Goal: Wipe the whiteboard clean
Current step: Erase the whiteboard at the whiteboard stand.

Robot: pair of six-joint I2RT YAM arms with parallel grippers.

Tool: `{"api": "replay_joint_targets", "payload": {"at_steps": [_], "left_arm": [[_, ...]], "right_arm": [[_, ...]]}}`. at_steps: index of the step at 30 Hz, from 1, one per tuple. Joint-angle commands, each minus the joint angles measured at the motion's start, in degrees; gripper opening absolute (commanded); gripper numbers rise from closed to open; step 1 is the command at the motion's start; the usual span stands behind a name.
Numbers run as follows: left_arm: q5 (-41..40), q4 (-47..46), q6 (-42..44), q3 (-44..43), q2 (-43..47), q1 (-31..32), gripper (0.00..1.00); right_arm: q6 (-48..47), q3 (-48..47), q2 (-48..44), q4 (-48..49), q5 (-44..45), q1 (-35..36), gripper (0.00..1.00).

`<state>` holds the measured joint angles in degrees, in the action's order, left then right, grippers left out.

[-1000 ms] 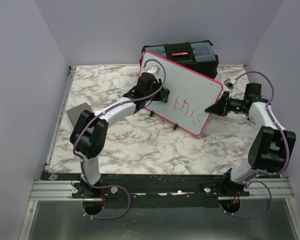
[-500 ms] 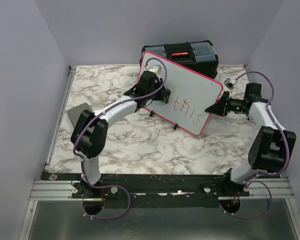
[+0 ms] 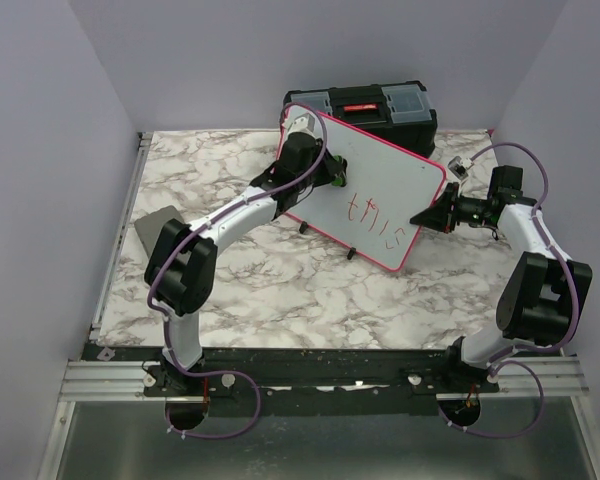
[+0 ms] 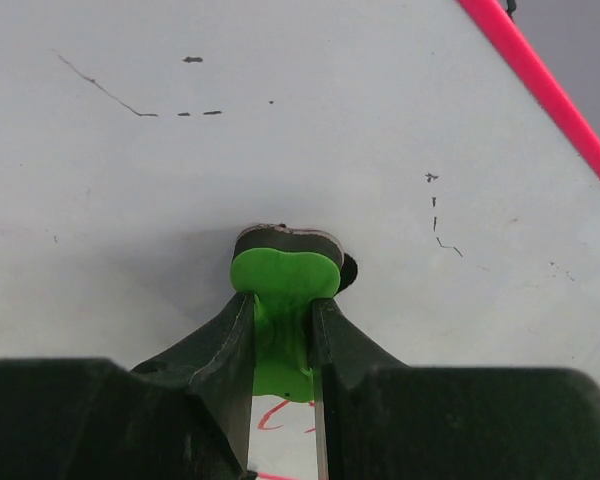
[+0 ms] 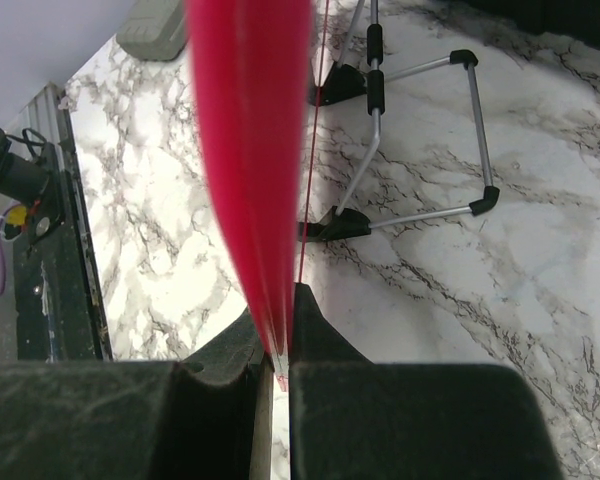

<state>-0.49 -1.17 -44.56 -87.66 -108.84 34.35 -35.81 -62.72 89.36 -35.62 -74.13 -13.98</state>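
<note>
The whiteboard (image 3: 380,175), white with a pink-red rim, stands tilted on its wire stand (image 5: 380,150) at the back of the marble table. Red handwriting (image 3: 380,218) fills its lower right part. My left gripper (image 3: 330,180) is shut on a green eraser (image 4: 283,280) whose dark pad presses flat on the white surface (image 4: 330,130), just left of the writing (image 4: 265,418). My right gripper (image 3: 422,217) is shut on the board's right edge, and the pink rim (image 5: 250,150) runs up from between its fingers (image 5: 320,325).
A black toolbox (image 3: 375,105) stands right behind the board. A small grey flat pad (image 3: 150,228) lies near the table's left edge, also seen as the grey pad (image 5: 155,30) in the right wrist view. Purple walls close in the table on three sides.
My left gripper has slid the eraser a little up the board towards its far edge. The right gripper and the board have not moved.
</note>
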Motion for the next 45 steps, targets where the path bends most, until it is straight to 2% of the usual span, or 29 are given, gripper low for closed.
{"api": "replay_joint_targets", "payload": {"at_steps": [1,16,23,28,33,38,45], "left_arm": [[-7.7,-3.5,-6.3,5.5,-1.8,-0.4,0.00],[-9.3,-7.9,-10.0,12.2,-1.4,5.9,0.00],[-11.7,-4.1,-6.5,13.4,0.6,2.3,0.00],[-11.2,-4.9,-6.5,16.5,2.3,-1.4,0.00],[-9.4,-4.5,-5.8,14.1,1.0,-2.6,0.00],[-5.9,-2.8,-5.8,9.6,-2.2,-1.3,0.00],[-3.6,-5.2,-6.6,11.1,-3.0,2.1,0.00]], "right_arm": [[-0.3,-0.9,-0.4,-2.4,-5.4,0.7,0.01],[-1.6,-1.4,0.0,-4.1,-5.7,0.7,0.01],[-1.8,-1.5,-0.2,-4.4,-5.8,0.7,0.01],[-2.1,-1.5,0.1,-4.5,-5.9,0.7,0.01],[-2.6,-1.8,0.5,-5.3,-5.7,0.7,0.01],[-2.5,-1.8,0.4,-5.0,-5.5,0.7,0.01],[-2.7,-1.8,0.5,-5.1,-5.7,0.7,0.01]]}}
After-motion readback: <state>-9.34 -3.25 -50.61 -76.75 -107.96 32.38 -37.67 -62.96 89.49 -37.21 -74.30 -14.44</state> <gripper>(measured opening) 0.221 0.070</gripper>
